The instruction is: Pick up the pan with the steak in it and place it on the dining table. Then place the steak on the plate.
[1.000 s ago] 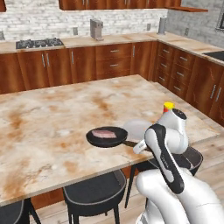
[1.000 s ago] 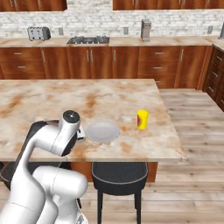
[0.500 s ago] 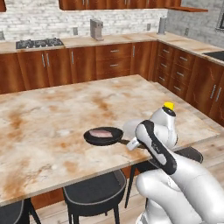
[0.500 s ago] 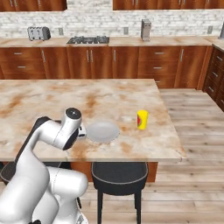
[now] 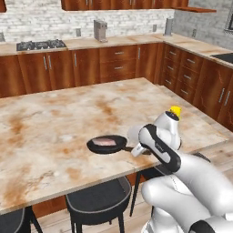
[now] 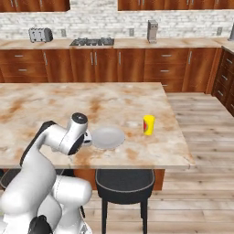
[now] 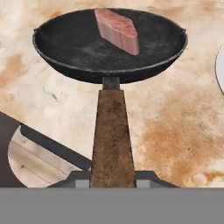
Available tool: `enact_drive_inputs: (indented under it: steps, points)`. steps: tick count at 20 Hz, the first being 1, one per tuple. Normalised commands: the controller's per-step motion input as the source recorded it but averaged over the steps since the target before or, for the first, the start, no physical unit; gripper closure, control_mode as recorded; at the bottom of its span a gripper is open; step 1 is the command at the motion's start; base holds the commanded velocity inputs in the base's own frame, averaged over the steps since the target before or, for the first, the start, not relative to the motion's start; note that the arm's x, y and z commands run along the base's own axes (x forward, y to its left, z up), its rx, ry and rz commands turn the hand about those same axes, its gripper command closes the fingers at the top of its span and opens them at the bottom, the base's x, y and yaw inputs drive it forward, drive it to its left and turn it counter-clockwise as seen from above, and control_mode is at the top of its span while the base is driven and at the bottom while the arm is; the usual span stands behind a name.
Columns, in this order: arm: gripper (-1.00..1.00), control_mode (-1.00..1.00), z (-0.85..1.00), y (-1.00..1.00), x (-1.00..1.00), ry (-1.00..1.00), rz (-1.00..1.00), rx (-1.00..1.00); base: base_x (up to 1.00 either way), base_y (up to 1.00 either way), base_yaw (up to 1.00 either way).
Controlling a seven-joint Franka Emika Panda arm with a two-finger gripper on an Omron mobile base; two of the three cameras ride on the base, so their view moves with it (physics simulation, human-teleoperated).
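Observation:
The black pan [image 5: 107, 144] lies low over the dining table [image 5: 59, 113] near its front edge; I cannot tell whether it rests on the marble. The pink steak [image 5: 107, 142] lies inside it. In the hand view the pan [image 7: 78, 48] fills the top, the steak [image 7: 117, 30] sits at its far side, and the brown handle [image 7: 111, 135] runs down into my gripper [image 7: 113, 178], which is shut on it. In the left base view the gripper [image 5: 136, 150] is just right of the pan. The pale plate [image 6: 108, 137] sits on the table beside my hand, and its rim [image 7: 221, 70] shows at the right.
A yellow container [image 6: 148, 124] stands on the table right of the plate. Dark stools [image 5: 95, 198] [image 6: 125, 183] stand under the table's front edge. Wall counters with a stove [image 6: 91, 42] and a toaster [image 6: 39, 34] line the back.
The arm has reached out a little and the pan with the steak has shifted slightly left and lower. The grip on the handle has stayed shut.

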Motion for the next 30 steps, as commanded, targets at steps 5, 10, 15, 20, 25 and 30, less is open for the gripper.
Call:
enact_drive_inputs:
  steps: [5,10,15,20,25,30]
  points:
    - [1.00,-1.00,-0.51,0.10,0.39,-0.07,-0.04,-0.09,0.00,0.00,0.00]
    - [1.00,-1.00,-0.62,0.05,0.36,-0.02,-0.03,-0.05,0.00,0.00,0.00]
    - [1.00,-1.00,-0.60,0.03,0.00,0.03,0.00,-0.06,0.00,0.00,0.00]
    - [-1.00,-1.00,-0.03,0.00,0.00,0.01,0.00,0.00,0.00,0.00,0.00]
    - [-1.00,-1.00,0.29,0.01,-0.07,-0.03,-0.07,0.01,0.00,0.00,0.00]
    - [-1.00,-1.00,0.55,0.02,-0.42,-0.01,-0.06,0.01,0.00,0.00,0.00]
